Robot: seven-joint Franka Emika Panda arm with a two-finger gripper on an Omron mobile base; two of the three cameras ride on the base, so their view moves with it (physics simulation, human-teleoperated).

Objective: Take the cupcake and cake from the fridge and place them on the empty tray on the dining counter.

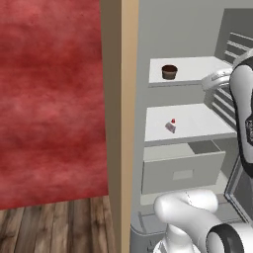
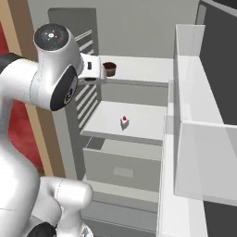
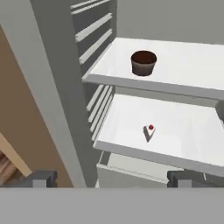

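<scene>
The main risk is the wide-open gripper (image 3: 107, 178) nudging the cupcake (image 3: 143, 62) along the smooth upper shelf (image 3: 192, 65), or clipping that shelf's front edge on the way in, since the hand sits in front of the open fridge (image 2: 139, 28), around that shelf's level. The cupcake stands upright on the upper shelf, ahead of the fingertips (image 3: 41, 178) and well apart from them. The cake (image 3: 149, 132) rests on the shelf below, nearer.

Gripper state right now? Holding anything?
Gripper: open, jaws wide apart, holding nothing. It points into the fridge, short of the cupcake and the cake, which sit on their shelves.
</scene>
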